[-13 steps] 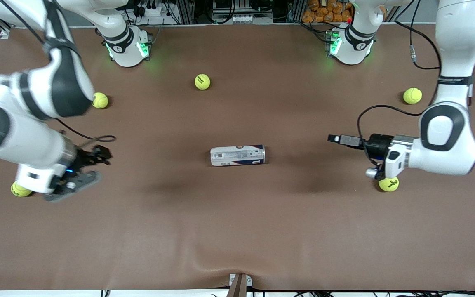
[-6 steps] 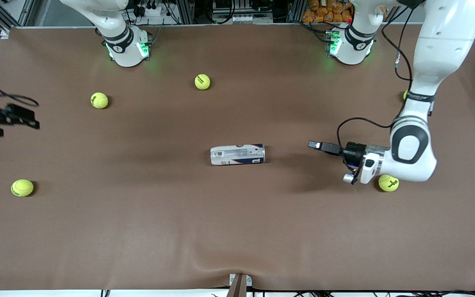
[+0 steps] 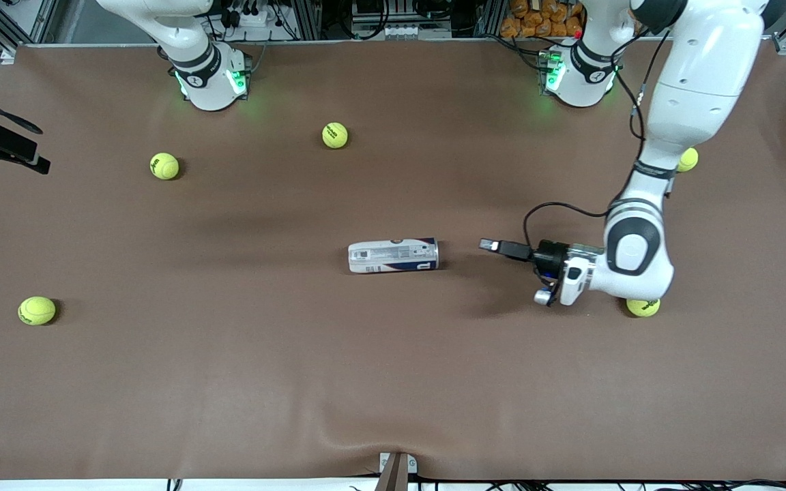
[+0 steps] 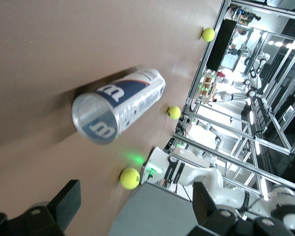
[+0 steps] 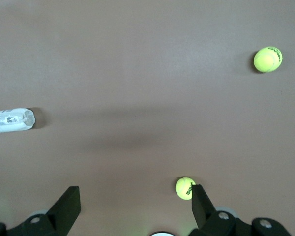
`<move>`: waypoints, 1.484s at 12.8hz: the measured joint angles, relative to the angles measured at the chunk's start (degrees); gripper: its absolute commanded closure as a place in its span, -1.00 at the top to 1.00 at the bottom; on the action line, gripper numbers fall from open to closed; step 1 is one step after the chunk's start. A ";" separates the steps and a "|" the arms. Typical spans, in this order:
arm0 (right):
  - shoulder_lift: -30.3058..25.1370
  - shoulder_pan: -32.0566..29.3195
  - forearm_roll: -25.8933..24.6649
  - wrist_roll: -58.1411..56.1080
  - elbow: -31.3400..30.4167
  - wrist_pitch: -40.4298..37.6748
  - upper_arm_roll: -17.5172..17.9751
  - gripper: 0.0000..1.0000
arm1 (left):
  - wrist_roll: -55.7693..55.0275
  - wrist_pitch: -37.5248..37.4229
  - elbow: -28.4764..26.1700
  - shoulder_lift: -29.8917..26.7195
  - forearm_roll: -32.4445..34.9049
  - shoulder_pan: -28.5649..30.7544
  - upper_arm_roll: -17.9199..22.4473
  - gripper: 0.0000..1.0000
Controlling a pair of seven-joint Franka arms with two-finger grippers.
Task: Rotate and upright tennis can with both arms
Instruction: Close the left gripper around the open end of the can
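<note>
The tennis can (image 3: 393, 256) lies on its side in the middle of the brown table, its silvery-rimmed end toward the left arm's end. My left gripper (image 3: 495, 245) is low over the table, a short way off that end, pointing at it, apart from it. In the left wrist view the can (image 4: 120, 108) faces my open, empty left gripper (image 4: 136, 196) end-on. My right gripper (image 3: 11, 146) is up at the right arm's end of the table. In the right wrist view it (image 5: 135, 196) is open and empty, with the can (image 5: 10, 120) at the picture's edge.
Several yellow-green tennis balls lie about: one (image 3: 643, 307) under the left arm's wrist, one (image 3: 688, 159) partly hidden by that arm, one (image 3: 335, 135) near the bases, two (image 3: 164, 166) (image 3: 37, 310) toward the right arm's end.
My left gripper has moved toward the can's end. My right arm has swung away from over the ball near the table's end and out to the table's edge.
</note>
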 measured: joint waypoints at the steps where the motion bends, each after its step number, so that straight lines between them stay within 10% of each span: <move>1: -0.21 0.06 -0.27 0.70 0.13 -0.87 0.01 1.00 | 0.63 1.87 -0.03 0.84 -2.73 -1.67 -0.03 1.00; 7: -1.40 0.03 -2.50 1.14 2.51 -2.51 0.19 1.00 | 1.81 9.78 -0.09 4.05 -12.35 -9.80 -0.15 1.00; 9: -1.40 -0.09 -2.70 1.10 2.52 -1.44 0.11 1.00 | 2.80 9.85 -0.21 4.67 -12.86 -9.72 0.02 -0.30; 10: -1.40 -0.17 -2.77 0.84 2.52 -0.51 0.07 1.00 | 3.37 9.85 -0.21 4.95 -13.55 -9.69 0.09 -0.63; 14: -1.29 -0.32 -2.81 -0.89 2.51 1.23 -0.03 1.00 | 3.59 9.85 -0.20 5.13 -14.25 -9.79 0.07 -1.00; 19: -1.10 -0.22 -4.88 -1.25 2.50 1.31 0.16 1.00 | 3.57 9.51 0.26 5.71 -14.74 -9.77 0.03 -1.00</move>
